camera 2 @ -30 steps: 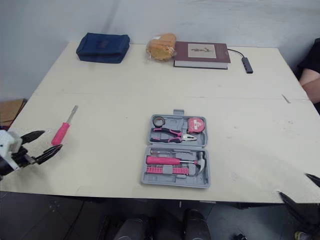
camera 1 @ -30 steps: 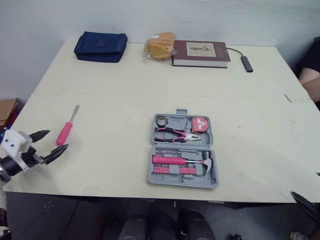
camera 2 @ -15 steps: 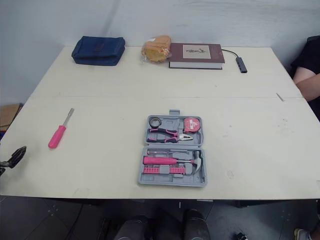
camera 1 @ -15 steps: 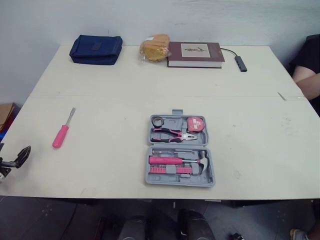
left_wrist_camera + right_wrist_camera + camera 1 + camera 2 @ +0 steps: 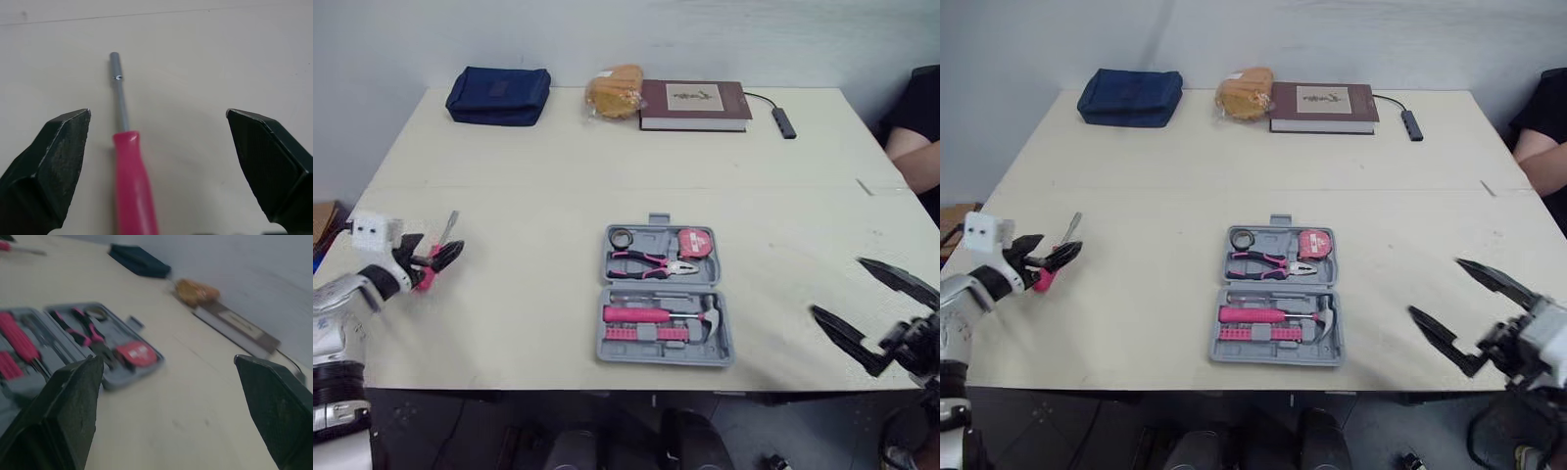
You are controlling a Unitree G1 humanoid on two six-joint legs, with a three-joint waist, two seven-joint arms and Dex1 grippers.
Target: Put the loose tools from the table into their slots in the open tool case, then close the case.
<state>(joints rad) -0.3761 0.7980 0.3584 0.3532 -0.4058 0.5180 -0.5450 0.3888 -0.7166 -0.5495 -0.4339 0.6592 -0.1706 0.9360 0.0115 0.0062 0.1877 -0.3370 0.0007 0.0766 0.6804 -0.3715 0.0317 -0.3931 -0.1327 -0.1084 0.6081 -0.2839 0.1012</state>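
A pink-handled screwdriver (image 5: 133, 176) lies loose on the table's left side, its metal shaft (image 5: 119, 93) pointing away from me. My left gripper (image 5: 434, 251) is open and straddles the handle, one finger on each side, not touching it. The grey tool case (image 5: 666, 294) lies open in the middle, holding pliers (image 5: 658, 262), a tape measure (image 5: 695, 242), a hammer (image 5: 713, 315) and a pink-handled tool (image 5: 641, 314). My right gripper (image 5: 840, 290) hovers open over the table's front right, right of the case, holding nothing.
Along the far edge sit a blue pouch (image 5: 499, 95), a bagged bread roll (image 5: 615, 90), a dark red book (image 5: 693, 104) and a small hub on a cable (image 5: 783, 122). A person's arm (image 5: 913, 157) shows at the right edge.
My left gripper has moved in from the table's left edge to straddle the screwdriver. My right gripper has risen into view at the front right.
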